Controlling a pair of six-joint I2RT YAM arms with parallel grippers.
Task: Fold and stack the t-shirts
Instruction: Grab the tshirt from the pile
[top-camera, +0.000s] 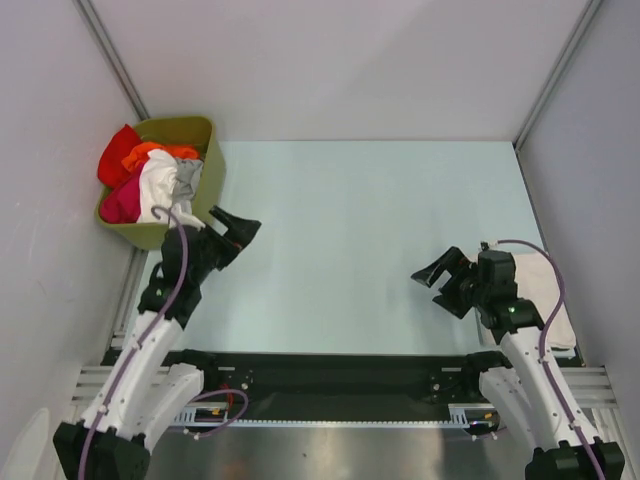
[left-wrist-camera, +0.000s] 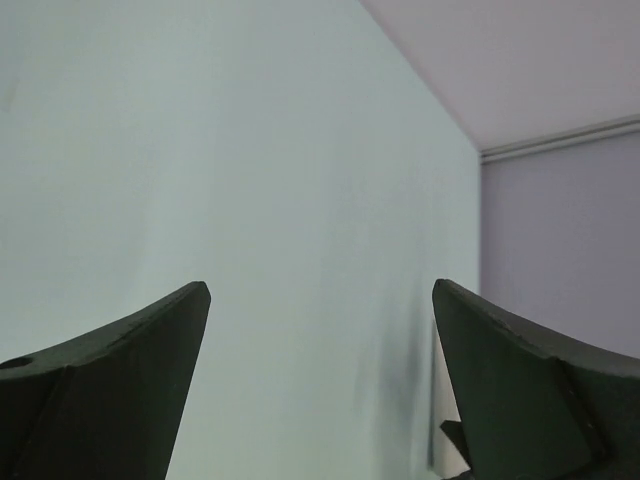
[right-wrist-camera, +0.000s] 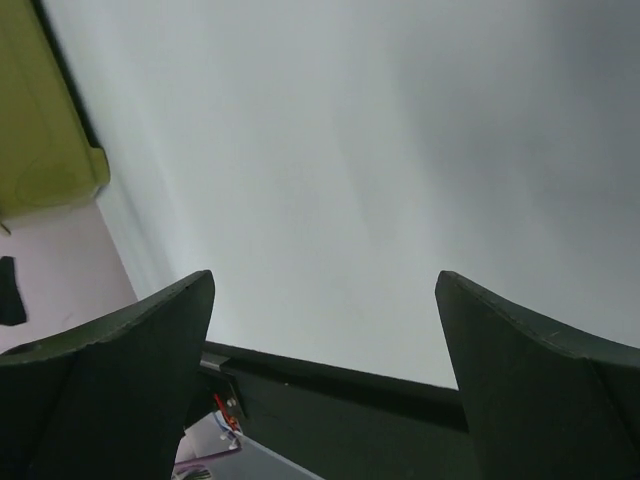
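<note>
The bench (top-camera: 350, 220) fills the middle of the top view, pale and bare between the arms. At the upper left of that frame sits the bin (top-camera: 200, 128), with the t-shirts (top-camera: 150, 180) heaped in it: red, orange, white and grey, crumpled together and spilling over the rim. An off-white shirt (top-camera: 562, 322) lies at the lower right, mostly under the right arm.

The left end effector (top-camera: 238, 226) hangs just beside the bin's lower corner with its jaws apart and nothing between them, as the left wrist view confirms (left-wrist-camera: 320, 290). The right end effector (top-camera: 432, 284) hovers at right of centre, also spread and empty (right-wrist-camera: 325, 280).

The step in hand looks like fetching one shirt. It would go best if the left arm pinches a single top layer near an edge and lifts high enough to shake it free of the others.

The heap's lower layers are hidden, so the number of shirts is unclear. Whether the off-white shirt is already folded cannot be told. Only the left wrist view shows any cloth.
</note>
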